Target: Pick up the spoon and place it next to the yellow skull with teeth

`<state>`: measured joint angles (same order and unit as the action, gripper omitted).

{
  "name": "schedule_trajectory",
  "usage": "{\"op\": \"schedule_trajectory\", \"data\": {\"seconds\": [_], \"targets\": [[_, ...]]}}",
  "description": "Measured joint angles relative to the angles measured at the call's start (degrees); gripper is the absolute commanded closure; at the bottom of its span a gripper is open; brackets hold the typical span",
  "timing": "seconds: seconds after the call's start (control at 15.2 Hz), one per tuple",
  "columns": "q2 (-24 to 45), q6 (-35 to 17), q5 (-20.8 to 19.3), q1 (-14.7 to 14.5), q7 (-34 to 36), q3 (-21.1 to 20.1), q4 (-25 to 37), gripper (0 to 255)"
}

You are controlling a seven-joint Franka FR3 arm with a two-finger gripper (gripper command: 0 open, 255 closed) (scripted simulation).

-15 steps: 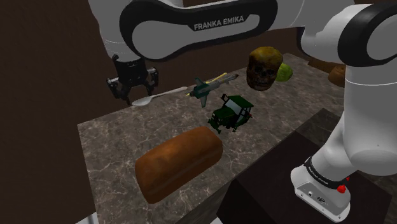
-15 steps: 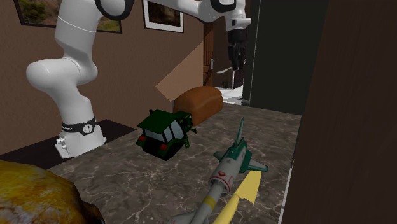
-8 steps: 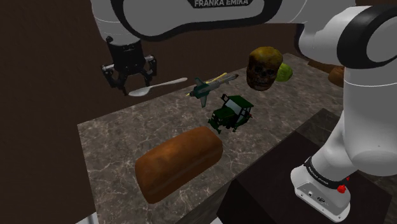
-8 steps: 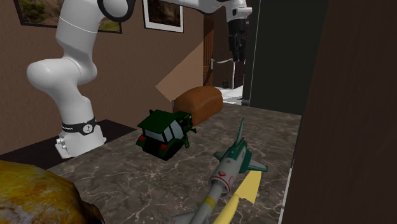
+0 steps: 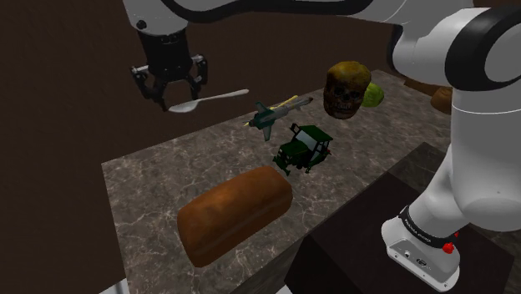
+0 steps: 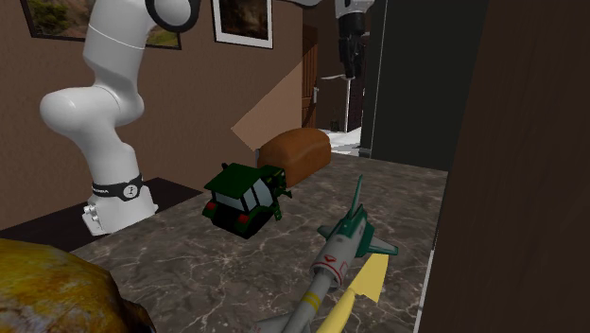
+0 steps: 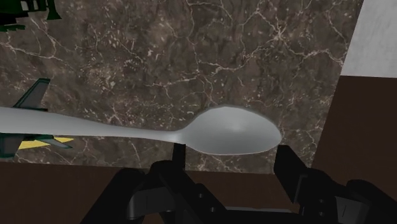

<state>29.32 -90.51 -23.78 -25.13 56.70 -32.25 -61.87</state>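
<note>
Spoon (image 5: 209,99), grey, hangs in the air at upper left of the shoulder view, clear of the table (image 5: 142,196). The black pincer (image 5: 171,93) is clamped on its bowl, and the handle sticks out toward frame right. In the wrist view the spoon (image 7: 235,130) bowl sits between the two fingers (image 7: 289,164), gripped. Its handle runs out sideways over the marble table (image 7: 210,57), toward the toy jet (image 7: 28,102).

Below and right of the pincer in the shoulder view, a brown bread loaf (image 5: 235,213) lies at lower centre on the table. Next right is the toy jet (image 5: 274,114), then a green toy tractor (image 5: 305,149) just beside it. Further right is the yellow-brown skull (image 5: 346,88), upper right of centre, well apart from the spoon. A green object (image 5: 374,95) sits behind the skull. The white arm base (image 5: 422,250) is at lower right.

In the second exterior view the skull (image 6: 57,293) is at lower left and the tractor (image 6: 244,196) at centre. The loaf (image 6: 296,154) lies behind the tractor. The pincer (image 6: 349,64) is at top centre and the jet (image 6: 340,255) at lower right.
</note>
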Motion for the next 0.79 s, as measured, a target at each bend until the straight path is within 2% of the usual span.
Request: {"op": "schedule_trajectory", "data": {"seconds": [0.46,0.59,0.79], "targets": [[-18.0,-9.1,9.3,12.5,-6.1,-1.0,-24.1,255],[-23.5,-11.8,12.5,15.4,-9.0,-0.3,-30.9,255],[-29.9,-13.5,16.3,18.0,-13.6,1.3,-37.5,255]]}}
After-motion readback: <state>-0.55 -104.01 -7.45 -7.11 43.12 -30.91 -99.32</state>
